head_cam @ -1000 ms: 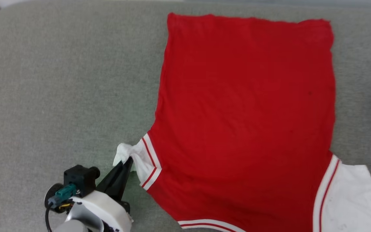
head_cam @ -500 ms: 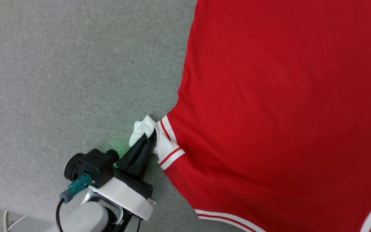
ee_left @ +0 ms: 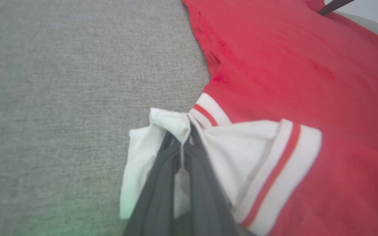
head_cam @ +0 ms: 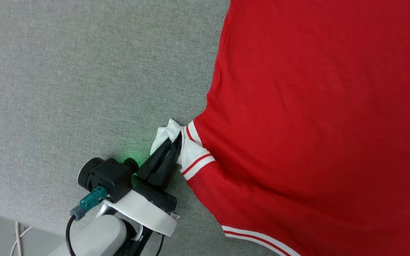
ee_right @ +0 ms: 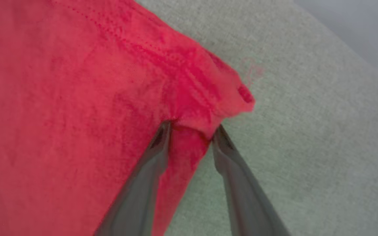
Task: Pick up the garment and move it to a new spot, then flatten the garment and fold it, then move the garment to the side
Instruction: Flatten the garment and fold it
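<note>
L end effector (head_cam: 178, 138) clamped tight on white sleeve (bunched up) of garment (head_cam: 315, 124); R end effector (ee_right: 192, 128) fingers apart, astride red hem corner.

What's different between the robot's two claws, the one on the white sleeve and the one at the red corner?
The left gripper is pinched shut; the right gripper has its fingers apart. The left gripper holds the bunched white sleeve of the garment; the right gripper straddles its red corner without clamping it. Both have long dark fingers over the same gray surface.
</note>
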### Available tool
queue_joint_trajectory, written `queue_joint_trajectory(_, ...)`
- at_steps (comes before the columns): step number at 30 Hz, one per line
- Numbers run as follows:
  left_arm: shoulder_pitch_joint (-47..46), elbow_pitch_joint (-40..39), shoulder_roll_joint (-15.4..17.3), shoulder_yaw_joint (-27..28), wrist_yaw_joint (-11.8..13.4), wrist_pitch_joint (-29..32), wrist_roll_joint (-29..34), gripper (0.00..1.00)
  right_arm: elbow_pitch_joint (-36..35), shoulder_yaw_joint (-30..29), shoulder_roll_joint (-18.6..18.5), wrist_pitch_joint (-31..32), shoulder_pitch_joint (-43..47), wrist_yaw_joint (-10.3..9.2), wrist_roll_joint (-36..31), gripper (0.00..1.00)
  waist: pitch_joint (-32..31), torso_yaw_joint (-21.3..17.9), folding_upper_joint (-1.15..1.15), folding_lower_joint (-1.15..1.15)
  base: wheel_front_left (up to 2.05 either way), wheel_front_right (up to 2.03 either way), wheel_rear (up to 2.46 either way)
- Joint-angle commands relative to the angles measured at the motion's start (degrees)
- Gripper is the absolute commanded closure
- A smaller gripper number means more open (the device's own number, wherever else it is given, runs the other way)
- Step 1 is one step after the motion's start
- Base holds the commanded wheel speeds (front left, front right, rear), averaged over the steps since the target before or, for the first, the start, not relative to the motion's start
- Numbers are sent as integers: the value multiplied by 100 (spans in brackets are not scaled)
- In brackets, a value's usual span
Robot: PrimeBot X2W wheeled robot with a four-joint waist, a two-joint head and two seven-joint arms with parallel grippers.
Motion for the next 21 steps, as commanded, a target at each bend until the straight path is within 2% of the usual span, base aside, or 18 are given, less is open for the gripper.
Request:
queue_joint_trajectory(1, 79, 178, -8, 42, 55, 79, -45, 100, 113, 195, 125, -95, 304, 15, 52, 100, -158, -84, 0, 1, 0, 0, 0)
queue_joint_trajectory(6, 390, 253, 21, 155, 106, 58, -116, 100, 71, 268, 188, -646, 193, 8, 263, 100, -678, -315, 0, 1, 0, 0, 0)
queue_joint_trajectory(8, 516, 267, 22, 202, 121, 55, -144, 100, -25, 442, 77, -818, 271, 8, 366, 100, -945, -415, 0, 1, 0, 0, 0)
queue_joint_trajectory(12, 801, 256, 78, 311, 191, 47, -216, 100, -369, 842, -319, -1086, 640, 8, 729, 100, -1441, -612, 0, 1, 0, 0, 0)
queue_joint_trajectory(13, 801, 256, 78, 311, 191, 47, -216, 100, -369, 842, -319, -1086, 640, 8, 729, 100, -1441, -612, 0, 1, 0, 0, 0)
queue_joint_trajectory(21, 1392, 180, 320, 551, 386, 47, -355, 100, -1330, 1229, -1385, -1624, 2064, 8, 1513, 100, -2181, -1044, 0, 1, 0, 0, 0)
